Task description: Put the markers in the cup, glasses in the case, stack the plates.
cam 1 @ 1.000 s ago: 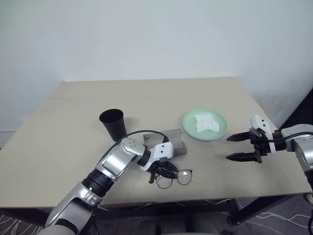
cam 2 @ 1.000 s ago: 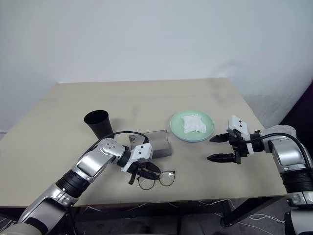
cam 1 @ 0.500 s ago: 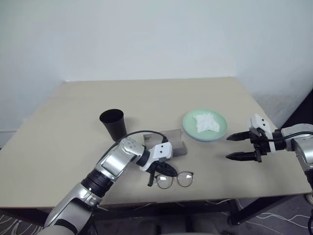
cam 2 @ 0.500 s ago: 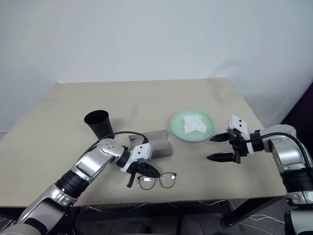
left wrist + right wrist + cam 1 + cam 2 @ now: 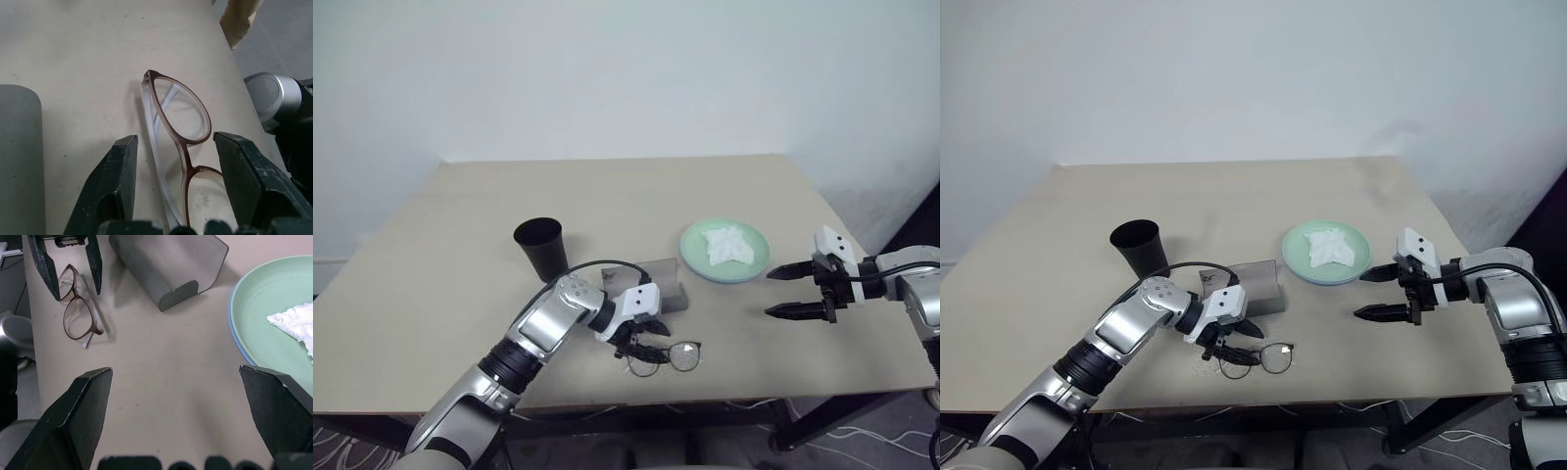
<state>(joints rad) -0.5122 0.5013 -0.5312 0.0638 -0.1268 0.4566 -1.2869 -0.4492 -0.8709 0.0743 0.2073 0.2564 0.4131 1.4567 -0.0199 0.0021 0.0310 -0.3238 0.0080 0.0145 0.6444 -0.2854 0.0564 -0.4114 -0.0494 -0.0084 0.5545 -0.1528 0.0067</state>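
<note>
Crowding glasses [image 5: 668, 356] — case [image 5: 658, 286]

The glasses [image 5: 668, 356] are lying folded on the table near its front edge, thin brown rims showing, lenses roundish and clear. The grey case [image 5: 661, 285] is sitting just behind them, standing open. The black tapered cup [image 5: 540, 247] is standing upright, mouth up, off to the left of the case. The mint green plate [image 5: 724, 250] is resting on the light blue one, whose rim is peeking out beneath, to the right of the case
</note>
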